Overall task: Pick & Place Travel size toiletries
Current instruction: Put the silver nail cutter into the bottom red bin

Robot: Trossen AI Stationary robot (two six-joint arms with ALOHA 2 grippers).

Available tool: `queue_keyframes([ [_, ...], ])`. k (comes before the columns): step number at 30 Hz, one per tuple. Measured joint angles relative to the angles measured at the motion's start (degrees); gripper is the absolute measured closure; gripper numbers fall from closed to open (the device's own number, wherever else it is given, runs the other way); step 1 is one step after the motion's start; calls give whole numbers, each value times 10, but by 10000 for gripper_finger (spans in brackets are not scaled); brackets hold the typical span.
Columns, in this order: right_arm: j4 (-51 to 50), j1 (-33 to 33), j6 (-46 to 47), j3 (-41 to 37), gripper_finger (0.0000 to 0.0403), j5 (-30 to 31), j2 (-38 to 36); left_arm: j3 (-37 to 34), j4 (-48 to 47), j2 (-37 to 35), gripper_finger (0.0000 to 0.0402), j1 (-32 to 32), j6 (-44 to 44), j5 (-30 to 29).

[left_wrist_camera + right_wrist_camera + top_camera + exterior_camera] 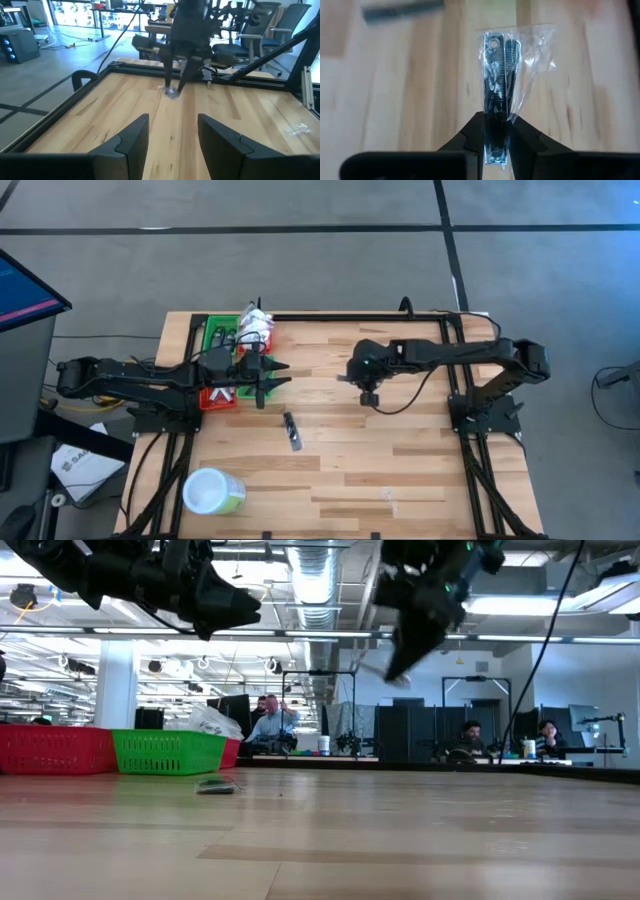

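My right gripper [497, 120] hangs above the table's middle [370, 396], shut on a clear plastic packet [502, 70] with a slim dark metal toiletry inside. A slim dark tube [291, 430] lies flat on the wood between the arms and shows small in the low view [215, 787]. My left gripper [283, 375] stands open and level beside the bins, raised off the table, nothing between its fingers [172, 140]. White wrapped packets [258, 325] lie heaped by the green bin [220, 335]. My right gripper pinches one end of the packet [496, 111] between its two fingers, which lie along the packet. The fingers slant downward from the table's right side. The packet sticks out past the fingertips and hangs clear of the table [171, 91].
A red bin [220, 396] sits under the left arm, next to the green one. A white-lidded green tub [212, 492] stands at the near left. A scrap of clear wrap [298, 128] lies on the wood. A dark frame rail [350, 315] runs along the far edge.
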Motion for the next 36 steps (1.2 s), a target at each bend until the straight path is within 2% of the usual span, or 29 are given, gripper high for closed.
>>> queue_keyframes([
  [7,90,42,-33,31,354,-2,-1,0,20,0,243,-13,0,0],
  [14,159,55,-39,38,353,-5,-1,0,60,6,243,-35,3,0],
  [19,212,59,-39,38,353,-28,-1,0,121,55,243,-54,32,1],
  [28,264,73,-35,38,353,-30,14,0,296,156,243,-56,57,1],
  [36,283,72,-34,37,352,-30,26,0,349,201,243,-57,57,6],
])
